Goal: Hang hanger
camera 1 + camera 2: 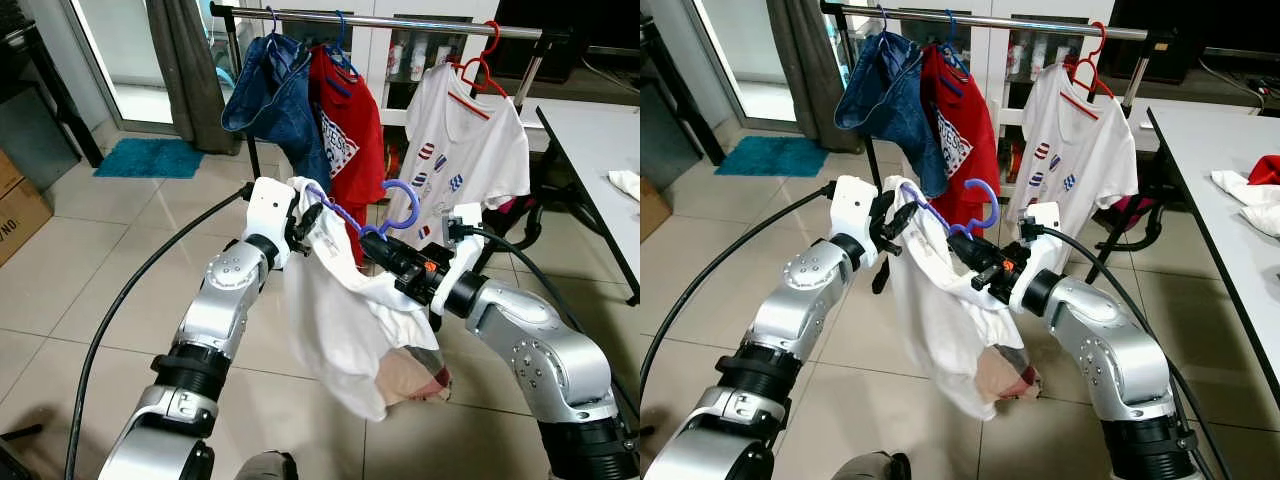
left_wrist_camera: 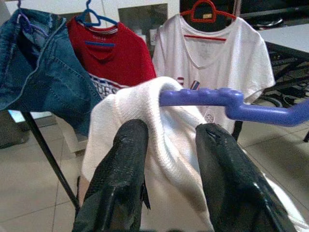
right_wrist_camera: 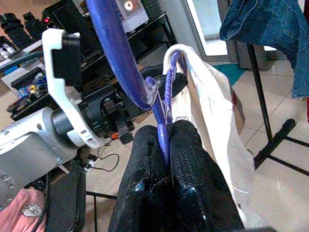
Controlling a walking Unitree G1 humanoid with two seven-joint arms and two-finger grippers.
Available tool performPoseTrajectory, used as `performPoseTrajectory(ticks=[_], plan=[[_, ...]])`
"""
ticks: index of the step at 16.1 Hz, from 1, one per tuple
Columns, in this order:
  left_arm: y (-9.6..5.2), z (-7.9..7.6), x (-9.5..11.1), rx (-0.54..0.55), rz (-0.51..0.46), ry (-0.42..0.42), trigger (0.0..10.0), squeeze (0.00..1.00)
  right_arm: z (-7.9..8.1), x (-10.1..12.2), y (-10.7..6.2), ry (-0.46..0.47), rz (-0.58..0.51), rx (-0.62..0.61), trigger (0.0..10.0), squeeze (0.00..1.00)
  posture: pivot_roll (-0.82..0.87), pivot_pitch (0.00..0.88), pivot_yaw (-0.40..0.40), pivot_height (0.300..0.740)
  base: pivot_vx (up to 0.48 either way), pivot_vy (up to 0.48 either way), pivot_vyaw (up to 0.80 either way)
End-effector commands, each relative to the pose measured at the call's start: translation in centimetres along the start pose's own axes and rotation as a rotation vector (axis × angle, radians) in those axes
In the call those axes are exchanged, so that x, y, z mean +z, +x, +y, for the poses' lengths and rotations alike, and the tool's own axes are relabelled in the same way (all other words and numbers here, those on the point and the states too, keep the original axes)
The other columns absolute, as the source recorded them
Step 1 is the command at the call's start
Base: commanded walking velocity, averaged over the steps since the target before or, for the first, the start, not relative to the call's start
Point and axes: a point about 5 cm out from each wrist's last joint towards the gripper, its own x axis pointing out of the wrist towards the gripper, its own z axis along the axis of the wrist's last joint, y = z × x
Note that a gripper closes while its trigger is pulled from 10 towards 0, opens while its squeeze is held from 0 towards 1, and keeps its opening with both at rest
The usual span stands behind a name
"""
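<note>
A purple hanger [image 1: 405,205] carries a white garment [image 1: 340,320] that droops towards the floor, held up between my two arms in front of the clothes rail [image 1: 400,22]. My left gripper [image 1: 305,222] is at the garment's left shoulder, its fingers [image 2: 123,164] open around the white cloth [image 2: 145,104] just under the hanger's arm [image 2: 217,99]. My right gripper [image 1: 372,245] is shut on the hanger's neck [image 3: 164,116] below the hook. The hook stands upright, well below the rail.
On the rail hang a denim garment [image 1: 275,95], a red T-shirt [image 1: 345,120] on a blue hanger, and a white T-shirt [image 1: 465,150] on a red hanger. A white table [image 1: 600,150] stands at the right. A blue mat [image 1: 150,157] and a cardboard box [image 1: 15,205] lie left.
</note>
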Motion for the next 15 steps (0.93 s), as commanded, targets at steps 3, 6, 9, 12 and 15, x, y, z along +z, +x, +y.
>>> performPoseTrajectory(ticks=[3,6,9,12,15], plan=[[0.19,0.47,0.12,0.018,0.009,0.002,0.0,0.0,0.7,0.93,0.0,-0.018,-0.029,0.048,10.0,0.0,-0.01,0.0,0.061,0.74,0.0,0.0,0.0],[0.26,0.46,0.16,0.017,0.008,0.003,0.0,0.0,0.66,0.89,-0.03,-0.019,-0.025,0.051,10.0,0.0,0.0,0.0,0.06,0.74,0.0,0.0,0.0],[0.23,0.72,0.0,0.028,0.022,0.01,0.0,0.0,0.67,0.9,-0.04,-0.02,-0.022,0.054,10.0,0.0,-0.01,0.0,0.058,0.74,0.0,0.0,0.0],[0.21,0.95,-0.06,0.036,0.023,0.006,0.0,0.0,0.64,0.89,-0.07,-0.021,-0.018,0.054,10.0,0.0,-0.01,0.0,0.057,0.74,0.0,0.0,0.0],[0.23,1.1,0.35,0.022,0.009,0.028,0.0,0.0,0.55,0.7,-0.06,-0.023,0.001,0.047,10.0,0.0,-0.01,0.0,0.054,0.74,0.0,0.0,0.0]])
